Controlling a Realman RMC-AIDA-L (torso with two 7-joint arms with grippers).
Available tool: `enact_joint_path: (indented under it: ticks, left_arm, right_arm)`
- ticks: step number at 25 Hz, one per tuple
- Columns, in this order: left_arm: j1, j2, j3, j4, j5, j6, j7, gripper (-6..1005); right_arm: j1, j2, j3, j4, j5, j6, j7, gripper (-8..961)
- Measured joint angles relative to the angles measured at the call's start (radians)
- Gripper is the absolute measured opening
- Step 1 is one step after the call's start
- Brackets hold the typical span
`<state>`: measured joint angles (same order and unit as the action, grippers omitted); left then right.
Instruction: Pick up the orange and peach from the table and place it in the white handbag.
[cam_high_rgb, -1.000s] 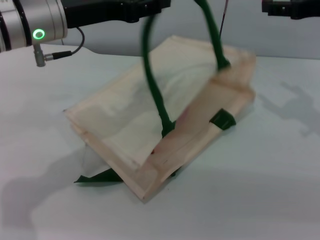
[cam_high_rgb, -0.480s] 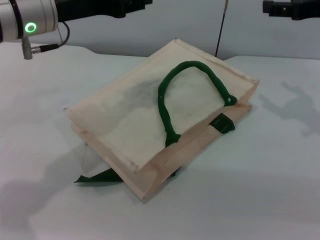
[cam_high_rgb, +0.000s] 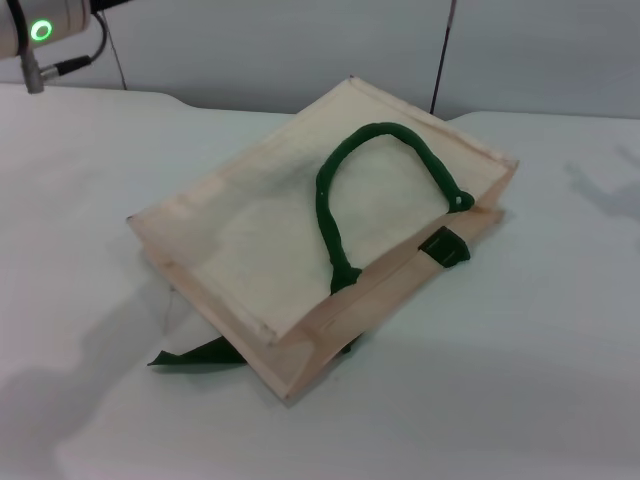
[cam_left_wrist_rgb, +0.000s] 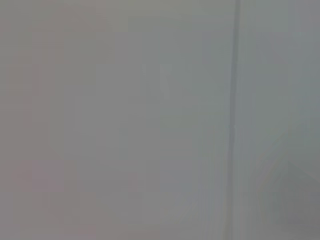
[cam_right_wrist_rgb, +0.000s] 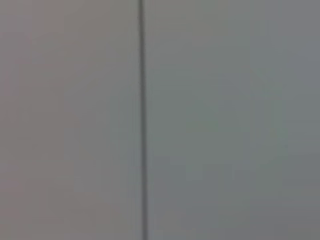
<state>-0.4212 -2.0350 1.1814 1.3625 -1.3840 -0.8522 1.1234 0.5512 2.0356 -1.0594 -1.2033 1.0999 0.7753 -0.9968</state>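
left arm (cam_high_rgb: 40, 30): only a silver wrist segment with a lit green ring and a cable plug shows, top-left corner of head view, raised high | left hand: out of view | right arm and right hand: out of view | wrist views: no fingers seen

Your head camera looks down on the bag (cam_high_rgb: 300, 250) mid-frame; both wrist cameras face only a blank wall (cam_left_wrist_rgb: 125, 120).
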Motion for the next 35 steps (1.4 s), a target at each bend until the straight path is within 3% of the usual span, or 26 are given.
enact_joint_path:
  ticks: [9, 11, 16, 25, 35]
  left_arm:
    - [0.065, -0.002, 0.093, 0.011, -0.008, 0.266, 0.064, 460]
    - [0.081, -0.002, 0.118, 0.012, -0.009, 0.331, 0.069, 459]
    - [0.125, -0.002, 0.204, 0.025, -0.009, 0.493, 0.088, 456]
    - [0.157, 0.001, 0.355, 0.019, -0.004, 0.745, 0.11, 450]
    - [0.15, 0.002, 0.366, -0.013, -0.002, 0.763, 0.12, 444]
  right_arm:
    - [-0.102, 0.002, -0.203, 0.009, 0.136, -0.358, -0.112, 863]
    - [-0.141, 0.001, -0.304, 0.005, 0.143, -0.52, -0.113, 864]
    - [-0.162, 0.002, -0.384, 0.015, 0.145, -0.664, -0.101, 864]
    - [-0.165, 0.001, -0.397, 0.077, 0.152, -0.736, -0.073, 863]
    - [-0.156, -0.002, -0.448, 0.122, 0.194, -0.801, -0.07, 861]
